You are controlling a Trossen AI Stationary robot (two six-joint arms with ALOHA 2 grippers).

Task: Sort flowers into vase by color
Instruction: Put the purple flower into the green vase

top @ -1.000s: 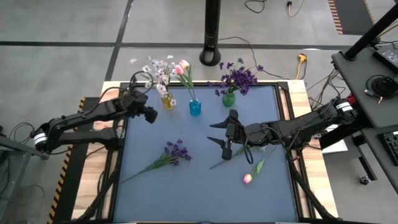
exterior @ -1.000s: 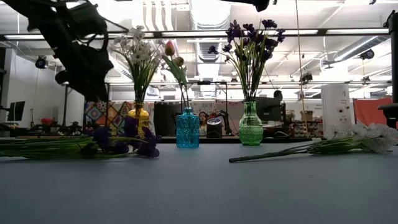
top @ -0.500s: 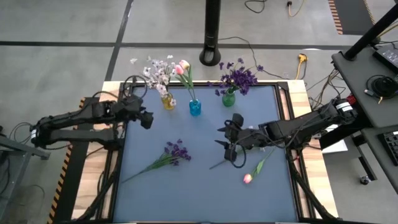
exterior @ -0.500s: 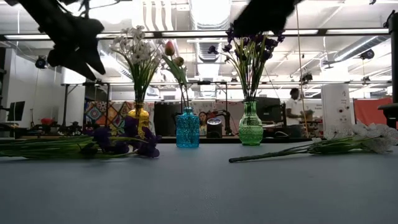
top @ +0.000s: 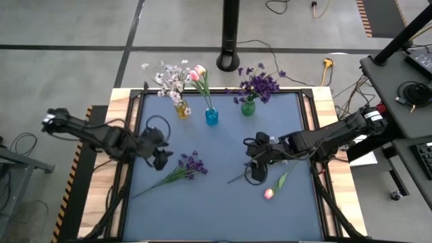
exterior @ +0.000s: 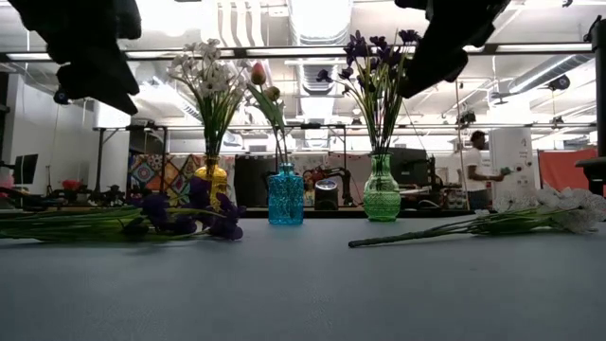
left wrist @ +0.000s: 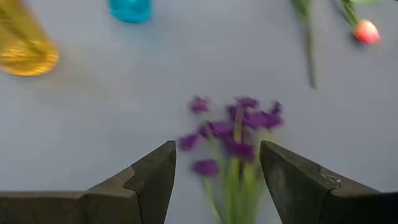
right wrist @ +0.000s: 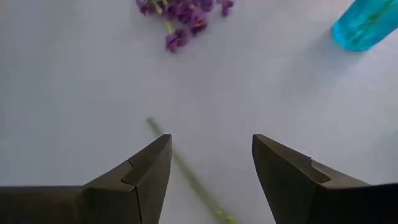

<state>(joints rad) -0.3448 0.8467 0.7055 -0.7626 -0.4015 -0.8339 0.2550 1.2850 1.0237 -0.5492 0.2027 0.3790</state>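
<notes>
Three loose flowers lie flat on the blue table (top: pixel 223 216). A dark purple bloom (top: pixel 192 163) lies left of centre and a pink tulip (top: pixel 268 194) right of centre. A white sprig (exterior: pixel 554 210) lies with its green stem (top: pixel 236 178) poking out from under my right arm. My left gripper (top: pixel 162 158) hangs open just left of the purple bloom (left wrist: pixel 239 127), tipped down toward it. My right gripper (top: pixel 254 171) hangs open above the sprig's stem (right wrist: pixel 186 175). At the far edge stand a yellow vase (top: pixel 182 111) with white sprigs, a blue vase (top: pixel 212 117) with tulips and a green vase (top: pixel 248 107) with purple blooms.
The table has black rails along its edges. A dark pole base (top: pixel 229 61) stands on the floor beyond the far edge, and a desk with gear (top: pixel 405 81) on the right. In the low view a person (exterior: pixel 476 170) stands far off in the room.
My left gripper has swung from beside the yellow vase at the far left toward the near edge, and now hangs next to the loose purple bloom. My right gripper has tipped its fingers downward and sunk a little over the sprig's stem. The flowers have not moved.
</notes>
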